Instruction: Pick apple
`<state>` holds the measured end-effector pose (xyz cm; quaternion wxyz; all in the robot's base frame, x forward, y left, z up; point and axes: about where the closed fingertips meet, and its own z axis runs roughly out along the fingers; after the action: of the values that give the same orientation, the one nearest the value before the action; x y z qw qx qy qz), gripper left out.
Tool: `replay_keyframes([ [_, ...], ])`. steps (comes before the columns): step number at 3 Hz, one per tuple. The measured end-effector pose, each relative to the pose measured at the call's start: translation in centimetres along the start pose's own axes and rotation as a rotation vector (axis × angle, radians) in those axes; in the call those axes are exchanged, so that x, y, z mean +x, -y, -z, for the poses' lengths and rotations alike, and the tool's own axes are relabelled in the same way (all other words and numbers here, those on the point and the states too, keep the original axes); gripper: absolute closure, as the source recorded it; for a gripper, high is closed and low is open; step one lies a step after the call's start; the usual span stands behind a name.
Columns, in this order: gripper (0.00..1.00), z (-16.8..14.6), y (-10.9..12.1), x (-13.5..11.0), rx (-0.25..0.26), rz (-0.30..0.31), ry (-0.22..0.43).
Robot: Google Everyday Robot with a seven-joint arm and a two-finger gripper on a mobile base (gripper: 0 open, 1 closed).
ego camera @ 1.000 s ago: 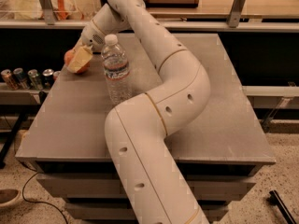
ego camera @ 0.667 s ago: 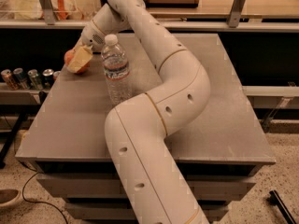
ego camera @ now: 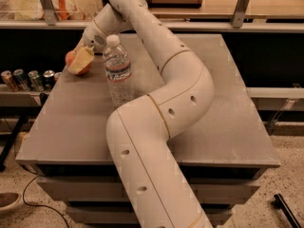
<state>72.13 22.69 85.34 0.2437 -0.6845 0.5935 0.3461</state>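
Looking at an arm (ego camera: 180, 84) stretched across the worktop (ego camera: 228, 127) to its far left corner, with the pincer (ego camera: 88, 45) down at the apple (ego camera: 70, 58), its fingers around it. Being able to tell that the pincer is clenched and touching the apple.

Finding the apple resting on the worktop near the left edge, with the pincer's own pale yellow finger (ego camera: 81, 60) lying against its near right side and hiding much of it.

Judging the coming move as turning on one relation: the pincer already being at the apple, with nothing sitting in between.

Being round, offering no long axis to line up with; not showing which way the stem dimple is pointing.

Noting a clear bottle (ego camera: 118, 72) standing upright near the pincer's finger on its right and crowding that side, so probably leaving the left and far sides as the freer ones.
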Motion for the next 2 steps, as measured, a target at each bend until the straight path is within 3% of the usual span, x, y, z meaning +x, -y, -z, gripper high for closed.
replay_keyframes([
  [1,1.0,0.0,0.0,0.0,0.0,0.0,0.0],
  [2,0.81,0.3,0.1,-1.3,0.03,0.013,-0.029],
])
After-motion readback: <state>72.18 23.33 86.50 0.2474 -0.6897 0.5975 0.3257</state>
